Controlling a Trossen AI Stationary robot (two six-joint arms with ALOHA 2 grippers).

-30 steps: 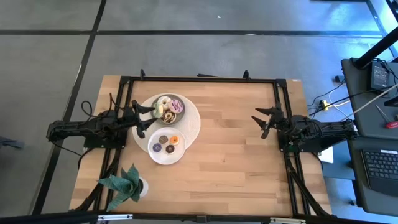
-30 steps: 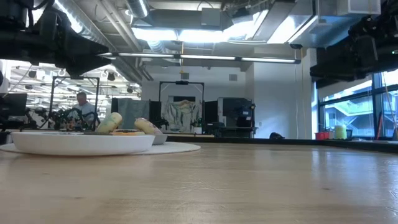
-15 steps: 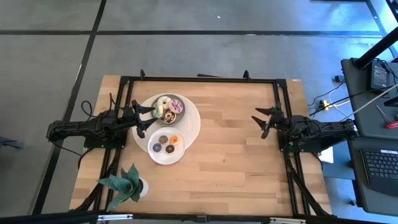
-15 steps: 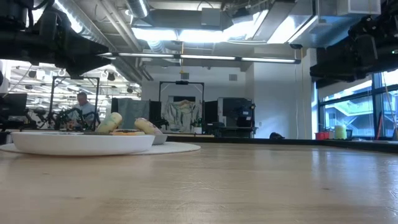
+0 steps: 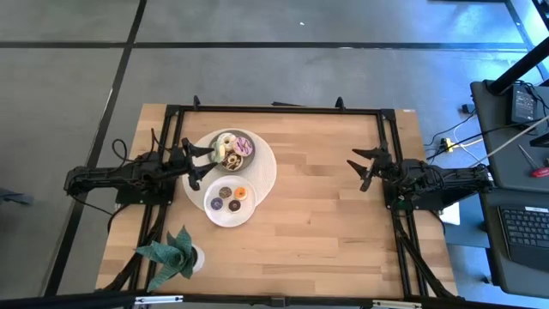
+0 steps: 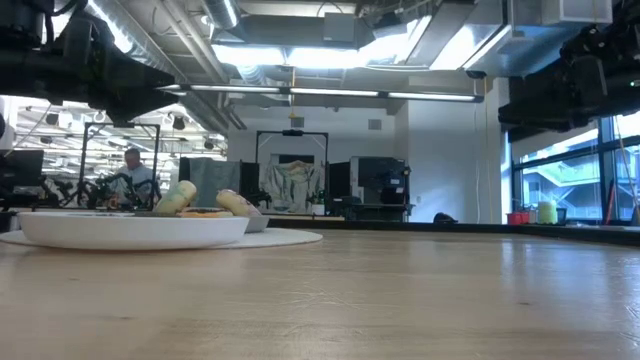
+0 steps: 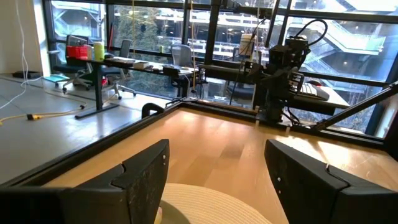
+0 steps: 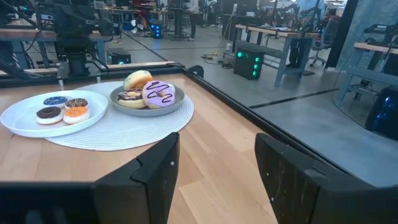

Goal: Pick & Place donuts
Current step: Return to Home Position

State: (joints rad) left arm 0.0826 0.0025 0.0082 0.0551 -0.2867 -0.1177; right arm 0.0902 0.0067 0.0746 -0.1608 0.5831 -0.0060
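**Nothing has moved, and the donuts are on their plates**

Nothing has changed since a second ago. The left pincer (image 5: pixel 204 165) stays at the left side of the counter (image 5: pixel 326 232), just beside the plates. Its two fingers are spread apart and hold nothing. The right pincer (image 5: pixel 359 169) stays at the right side, well apart from the plates. It is spread apart and empty too.

The big donuts (image 8: pixel 159 94) lie in the gray plate (image 8: pixel 148 107). The small donuts (image 8: pixel 76 114) lie on the white plate (image 8: pixel 18 121) just beside it. Both plates sit on a round mat (image 8: pixel 124 134).

Only the high view shows the plant (image 5: pixel 171 255), near the left arm. Only the right wrist view shows the colours well. The big ones are cream, purple and chocolate. The small ones are blue, orange and two brown. The low view shows the side of the white plate, two pale donut tops behind it, and a person (image 6: pixel 132 168) far off in the room. The left wrist view shows just a sliver of a donut, the mat's edge and the right arm across the counter.
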